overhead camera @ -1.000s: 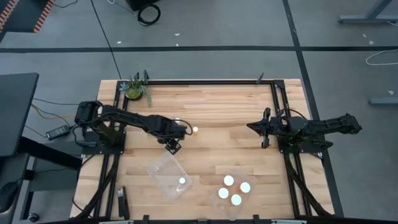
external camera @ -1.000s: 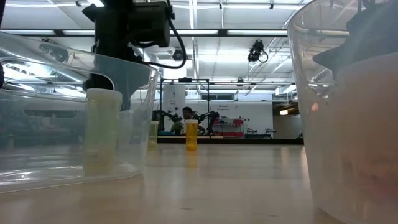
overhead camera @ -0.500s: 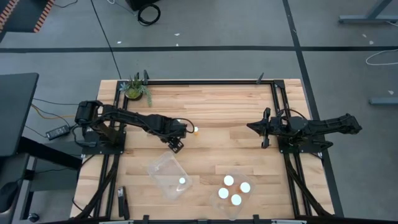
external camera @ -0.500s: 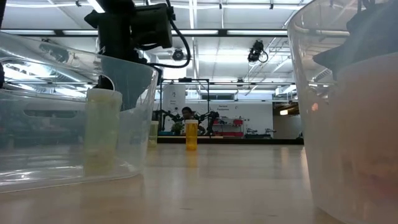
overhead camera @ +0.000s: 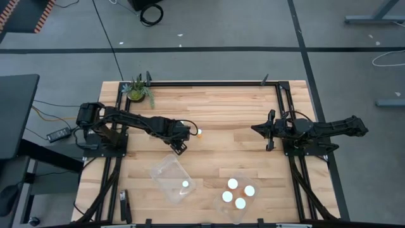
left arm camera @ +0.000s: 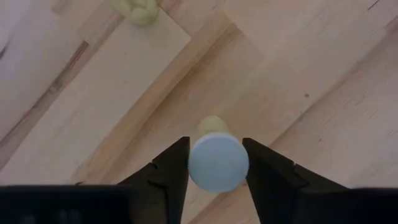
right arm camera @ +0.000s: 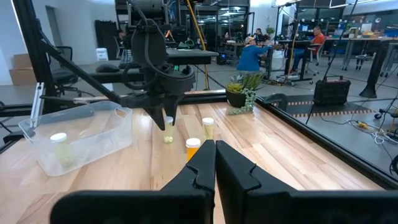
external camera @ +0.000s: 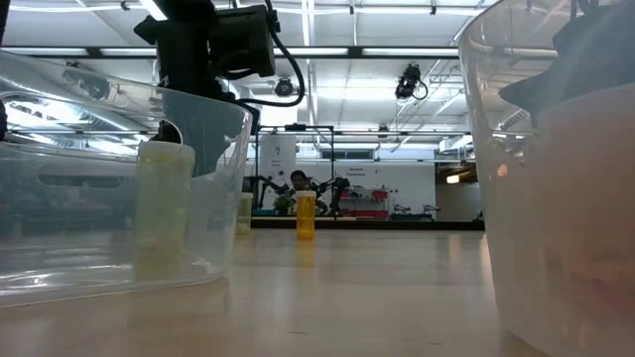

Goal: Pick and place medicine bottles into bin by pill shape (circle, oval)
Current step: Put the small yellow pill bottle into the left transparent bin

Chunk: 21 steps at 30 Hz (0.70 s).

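Right end effector [right arm camera: 214, 163] closed; beyond it, left end effector [right arm camera: 166, 122] straddles a bottle [right arm camera: 168, 132] — clear tub [right arm camera: 93, 134] alongside.

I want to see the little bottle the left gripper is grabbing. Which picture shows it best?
The left wrist view: the bottle's white cap sits between the left gripper's fingers. The high view hides it under the arm; the right wrist view shows it far off.

Robotics lab, wooden table [overhead camera: 215, 107] on grey concrete floor [overhead camera: 253, 25], ceiling strip lights [external camera: 397, 52] (people at desks [right arm camera: 252, 53] behind)

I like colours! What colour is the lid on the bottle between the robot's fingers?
White. The lid shows best in the left wrist view.
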Each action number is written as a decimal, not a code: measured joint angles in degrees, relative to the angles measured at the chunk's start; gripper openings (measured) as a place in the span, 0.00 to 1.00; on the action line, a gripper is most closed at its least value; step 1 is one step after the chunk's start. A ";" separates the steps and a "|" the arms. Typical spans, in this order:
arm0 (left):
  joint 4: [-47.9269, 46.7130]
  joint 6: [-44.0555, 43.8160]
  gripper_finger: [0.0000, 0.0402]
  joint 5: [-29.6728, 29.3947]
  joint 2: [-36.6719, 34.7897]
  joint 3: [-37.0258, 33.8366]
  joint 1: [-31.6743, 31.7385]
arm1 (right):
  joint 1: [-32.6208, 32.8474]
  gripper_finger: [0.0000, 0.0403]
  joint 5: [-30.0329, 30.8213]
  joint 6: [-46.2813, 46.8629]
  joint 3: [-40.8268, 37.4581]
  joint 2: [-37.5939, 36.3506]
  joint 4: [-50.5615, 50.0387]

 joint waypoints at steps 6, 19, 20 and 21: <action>0.02 0.00 0.30 0.07 0.00 0.02 -0.12 | -0.02 0.05 0.00 -0.02 0.00 0.00 0.00; -3.70 0.17 0.31 2.56 0.07 6.36 -1.25 | 0.00 0.05 0.00 -0.01 0.00 0.00 0.02; -3.90 0.17 0.31 2.56 0.07 7.15 -1.68 | 0.00 0.05 0.00 0.00 0.00 0.00 0.02; -4.27 0.15 0.31 2.58 0.07 8.00 -2.13 | 0.00 0.05 0.00 -0.02 0.00 0.00 0.02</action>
